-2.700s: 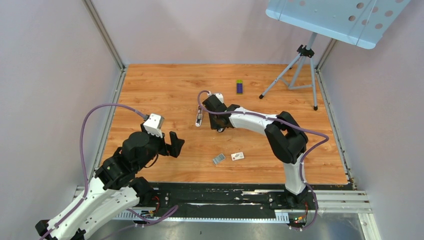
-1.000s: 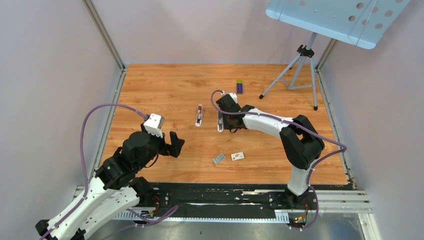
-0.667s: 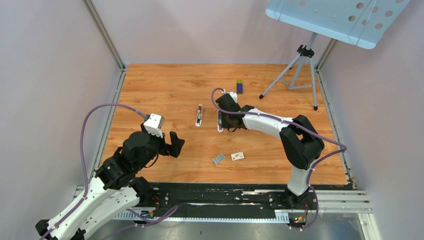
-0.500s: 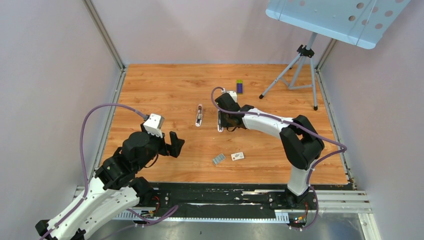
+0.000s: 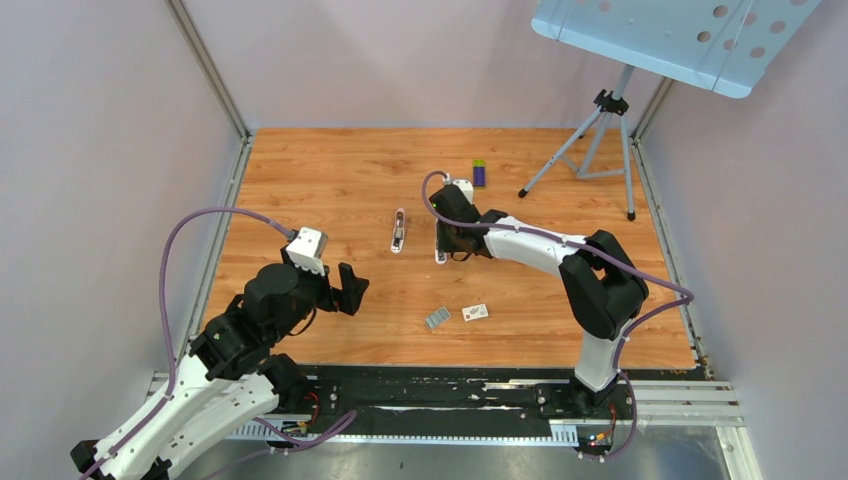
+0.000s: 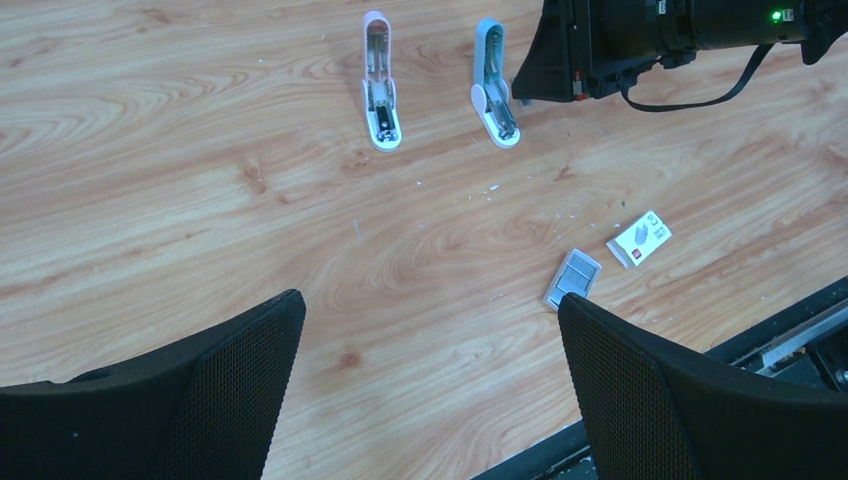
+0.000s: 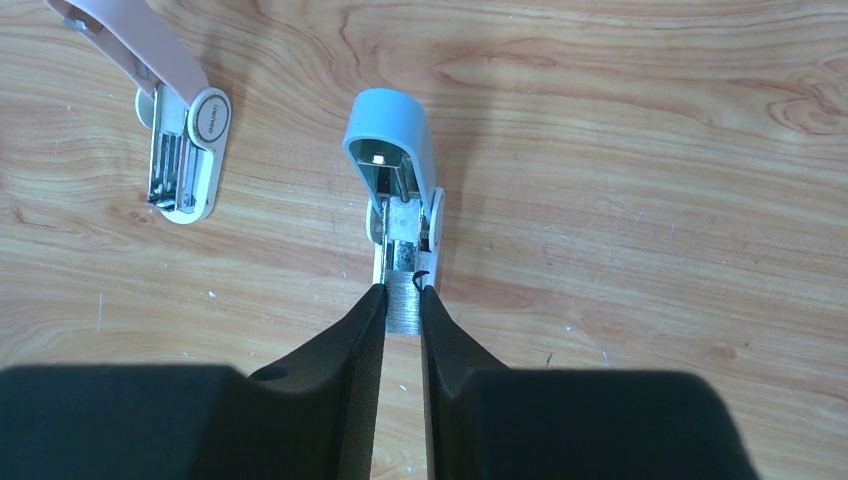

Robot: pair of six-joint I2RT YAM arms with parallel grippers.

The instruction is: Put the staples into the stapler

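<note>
The staples [image 5: 437,318] lie flat on the wood table, a small grey ridged block, also in the left wrist view [image 6: 573,278]. A blue stapler [image 5: 440,246] lies open mid-table, its lid [image 7: 392,140] raised. My right gripper [image 7: 402,292] is shut on a small grey strip of staples at the near end of this stapler. A pink stapler [image 5: 398,231] lies open just left of it [image 7: 180,140]. My left gripper [image 5: 350,290] is open and empty above the table's near left; the staples show beside its right finger [image 6: 700,400].
A small white card [image 5: 475,312] lies just right of the staples. A purple-and-green little box [image 5: 479,173] sits behind the right gripper. A tripod [image 5: 600,140] with a blue tray stands at the back right. Walls close in on the left, the back and the right.
The right gripper moved from the pink stapler to the right, and the blue stapler now shows beside it. In the last second it shifted only slightly. The left arm has not moved.
</note>
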